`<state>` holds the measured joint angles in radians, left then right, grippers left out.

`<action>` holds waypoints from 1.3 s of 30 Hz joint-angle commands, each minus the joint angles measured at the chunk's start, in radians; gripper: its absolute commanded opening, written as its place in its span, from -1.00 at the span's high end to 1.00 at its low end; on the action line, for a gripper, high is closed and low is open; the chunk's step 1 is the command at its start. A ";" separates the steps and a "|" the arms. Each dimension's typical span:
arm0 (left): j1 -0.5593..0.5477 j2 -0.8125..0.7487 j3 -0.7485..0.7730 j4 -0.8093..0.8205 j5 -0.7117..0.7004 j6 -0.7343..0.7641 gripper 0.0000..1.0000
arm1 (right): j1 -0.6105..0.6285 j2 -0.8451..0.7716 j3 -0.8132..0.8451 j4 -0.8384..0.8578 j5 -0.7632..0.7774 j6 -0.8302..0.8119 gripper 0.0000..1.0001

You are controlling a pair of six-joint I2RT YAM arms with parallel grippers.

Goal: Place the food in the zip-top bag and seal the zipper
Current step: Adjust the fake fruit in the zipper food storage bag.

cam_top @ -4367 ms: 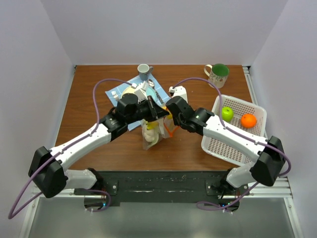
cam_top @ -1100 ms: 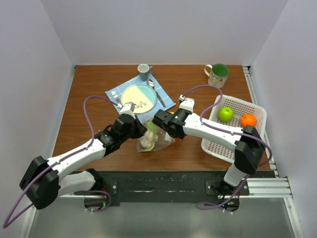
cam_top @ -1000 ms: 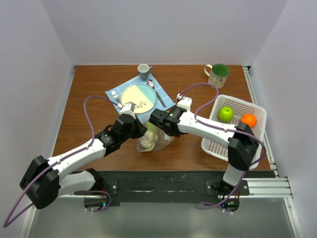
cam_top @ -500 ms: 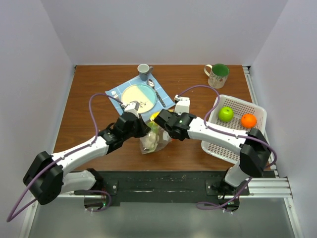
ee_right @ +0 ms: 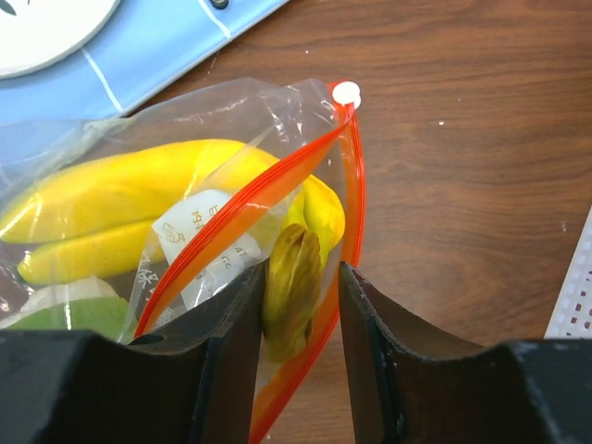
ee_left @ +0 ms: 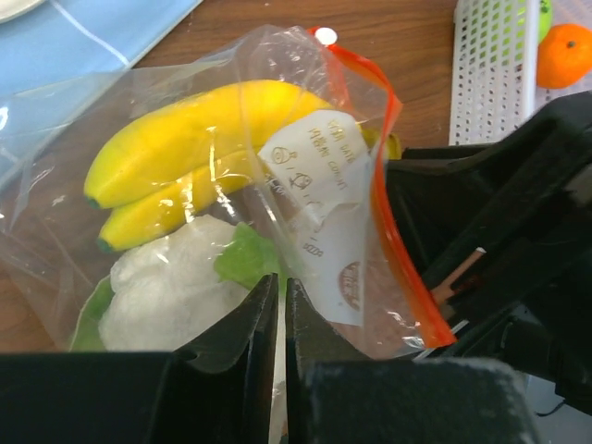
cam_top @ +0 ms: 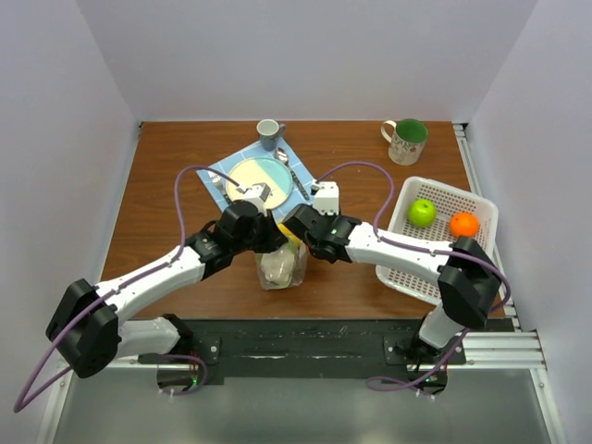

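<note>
Zip-top bag (cam_top: 280, 266) upright at centre of top view, holding banana (ee_left: 194, 129) and leafy piece (ee_left: 245, 264); zipper (ee_right: 240, 217) gaping. Right gripper (ee_right: 301, 270) apart, straddling zipper edge and banana tip. Left gripper (ee_left: 280, 289) nearly together, thin slit, grip on film unclear. Green apple (cam_top: 424, 212), orange (cam_top: 464, 224) in basket (cam_top: 407, 264), right.

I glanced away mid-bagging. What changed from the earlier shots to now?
The bag, held up between both hands four seconds ago, then slumped, now stands upright. The right hand has opened astride the tip of the banana; the left hand pinches the bag. The apple and orange stayed in the basket.
</note>
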<state>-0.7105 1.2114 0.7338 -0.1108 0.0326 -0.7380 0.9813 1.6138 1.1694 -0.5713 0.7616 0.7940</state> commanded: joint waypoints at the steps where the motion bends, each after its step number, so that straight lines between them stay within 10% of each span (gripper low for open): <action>1: -0.006 -0.029 0.101 -0.032 0.032 0.041 0.71 | -0.007 -0.049 -0.017 0.048 -0.018 -0.009 0.14; 24: 0.026 0.280 0.441 -0.118 0.306 0.245 0.26 | -0.107 -0.353 -0.160 -0.044 -0.093 0.128 0.17; 39: -0.073 0.467 0.688 -0.349 0.050 0.442 0.02 | -0.162 -0.485 -0.172 -0.256 -0.058 0.249 0.10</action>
<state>-0.7670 1.6444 1.3518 -0.3859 0.1715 -0.3878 0.8314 1.1767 1.0069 -0.7788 0.6785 0.9932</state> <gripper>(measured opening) 0.482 0.438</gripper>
